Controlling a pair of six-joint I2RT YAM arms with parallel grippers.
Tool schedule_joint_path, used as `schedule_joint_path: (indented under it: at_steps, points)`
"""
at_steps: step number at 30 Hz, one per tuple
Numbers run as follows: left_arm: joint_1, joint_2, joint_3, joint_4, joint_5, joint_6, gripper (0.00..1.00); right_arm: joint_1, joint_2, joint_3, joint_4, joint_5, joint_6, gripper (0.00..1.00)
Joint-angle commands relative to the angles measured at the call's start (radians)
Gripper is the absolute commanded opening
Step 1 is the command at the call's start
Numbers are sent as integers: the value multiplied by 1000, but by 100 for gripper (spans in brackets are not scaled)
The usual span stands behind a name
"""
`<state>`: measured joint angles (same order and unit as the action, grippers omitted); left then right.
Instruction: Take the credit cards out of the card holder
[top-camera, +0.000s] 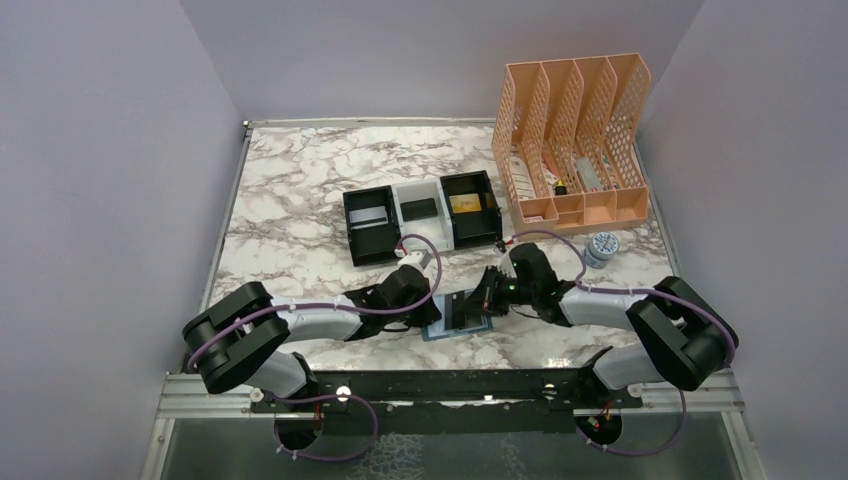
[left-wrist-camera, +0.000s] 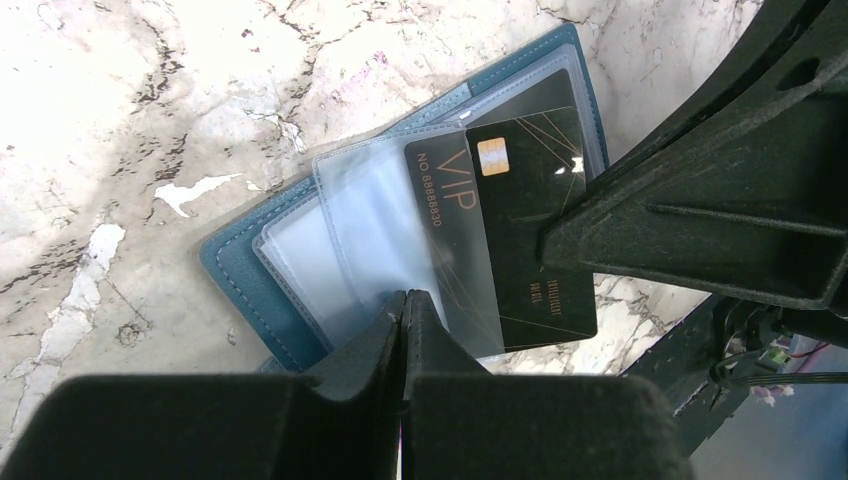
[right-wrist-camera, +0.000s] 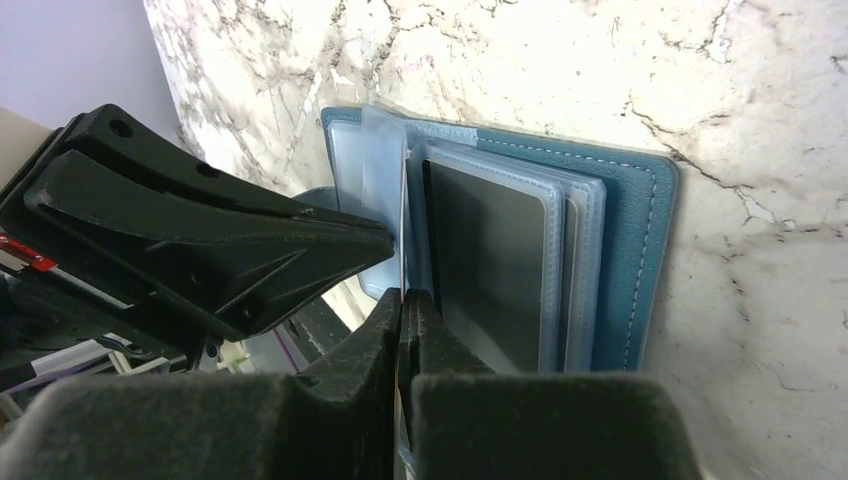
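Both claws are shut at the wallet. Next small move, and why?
Probably draw the right claw away from the card holder, sliding the black card free. The card sits about half out of its clear sleeve, the right claw is shut at its exposed edge, and the left claw pinches the sleeve, which should stop the holder dragging along.

The blue card holder (left-wrist-camera: 240, 275) lay open and flat on the table (left-wrist-camera: 100, 100), its clear sleeves fanned out. A black card (left-wrist-camera: 535, 215) marked VIP stuck halfway out of one sleeve.
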<state>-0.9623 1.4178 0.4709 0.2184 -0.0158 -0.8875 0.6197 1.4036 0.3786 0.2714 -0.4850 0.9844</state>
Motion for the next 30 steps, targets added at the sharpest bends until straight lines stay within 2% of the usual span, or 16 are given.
schedule_joint_path:
  at_steps: [1,7,16,23,26,30]
  points:
    - [-1,29,-44,-174,-54,44,0,-5,-30,25,-12,-6,-45,1]
    - [-2,-7,-39,-187,-64,49,0,-5,-79,78,-129,77,-135,1]
    - [-1,-60,0,-242,-94,68,0,-5,-151,92,-186,139,-227,1]
    - [-1,-108,12,-282,-107,64,12,-5,-109,108,-151,76,-279,1]
    - [-1,-135,18,-305,-110,64,20,-5,-36,151,-165,-25,-297,1]
    - [-1,-171,21,-324,-108,68,30,-5,41,155,-88,-143,-262,1]
